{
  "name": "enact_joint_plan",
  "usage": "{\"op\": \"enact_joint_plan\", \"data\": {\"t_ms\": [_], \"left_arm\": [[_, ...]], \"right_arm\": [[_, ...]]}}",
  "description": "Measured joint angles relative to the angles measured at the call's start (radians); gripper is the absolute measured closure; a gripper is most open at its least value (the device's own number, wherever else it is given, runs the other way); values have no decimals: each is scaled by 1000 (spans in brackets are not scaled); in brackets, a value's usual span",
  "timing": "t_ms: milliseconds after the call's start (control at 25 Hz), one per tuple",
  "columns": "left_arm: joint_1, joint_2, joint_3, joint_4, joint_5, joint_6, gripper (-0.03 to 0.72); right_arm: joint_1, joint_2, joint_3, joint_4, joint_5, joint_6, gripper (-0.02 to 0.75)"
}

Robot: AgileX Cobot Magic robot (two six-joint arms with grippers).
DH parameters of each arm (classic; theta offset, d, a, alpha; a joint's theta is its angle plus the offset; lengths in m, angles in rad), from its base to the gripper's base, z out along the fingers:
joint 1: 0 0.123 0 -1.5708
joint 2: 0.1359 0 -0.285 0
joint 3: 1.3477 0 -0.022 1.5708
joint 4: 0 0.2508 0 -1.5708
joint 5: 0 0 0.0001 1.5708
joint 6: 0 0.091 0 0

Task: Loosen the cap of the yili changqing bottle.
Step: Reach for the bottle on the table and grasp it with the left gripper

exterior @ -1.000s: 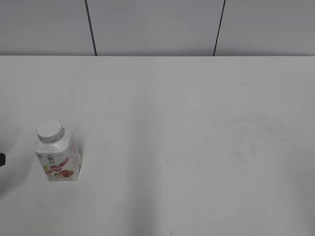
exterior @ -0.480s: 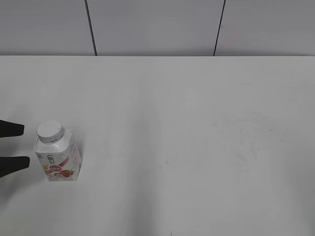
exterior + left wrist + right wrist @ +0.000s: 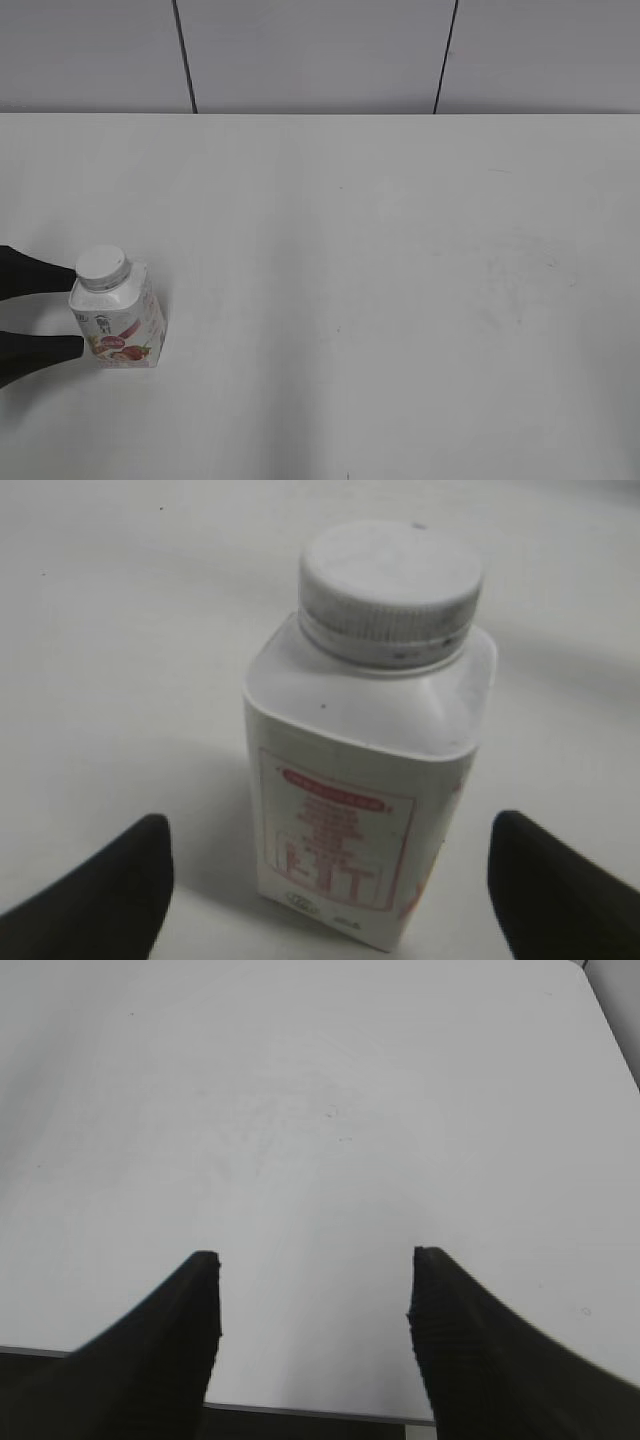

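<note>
The yili changqing bottle [image 3: 120, 325] stands upright at the left of the white table, a squat white bottle with a pink-red label. Its ribbed white cap [image 3: 101, 266] is on the neck. In the left wrist view the bottle [image 3: 360, 780] and its cap [image 3: 390, 585] fill the middle. My left gripper [image 3: 72, 310] is open, its two black fingers reaching in from the left edge, one on each side of the bottle, apart from it in the wrist view [image 3: 330, 870]. My right gripper [image 3: 312, 1260] is open and empty over bare table; it does not show in the exterior view.
The white table [image 3: 400, 260] runs back to a grey panelled wall [image 3: 320, 50]. In the right wrist view the table's near edge [image 3: 320, 1410] lies just under the fingers.
My left gripper has come in from the left edge toward the bottle; its fingers now flank the bottle. The bottle has not moved.
</note>
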Motion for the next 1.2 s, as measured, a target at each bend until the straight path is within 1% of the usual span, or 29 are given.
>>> {"op": "enact_joint_plan", "data": {"t_ms": [120,400,760,880,1080,1200], "left_arm": [[-16,31,-20,0,-1,10,101],[-84,90,-85,0,-2,14,101],[-168,167,-134,-1,-3,14,101],[-181,177,-145,0,-3,14,101],[-183,189,-149,-1,-5,14,101],[-183,209,-155,-1,-5,14,115]], "right_arm": [[0,0,0,0,0,0,258],[0,0,0,0,0,0,258],[0,0,0,0,0,0,258],[0,0,0,0,0,0,258],[0,0,0,0,0,0,258],[0,0,0,0,0,0,258]]}}
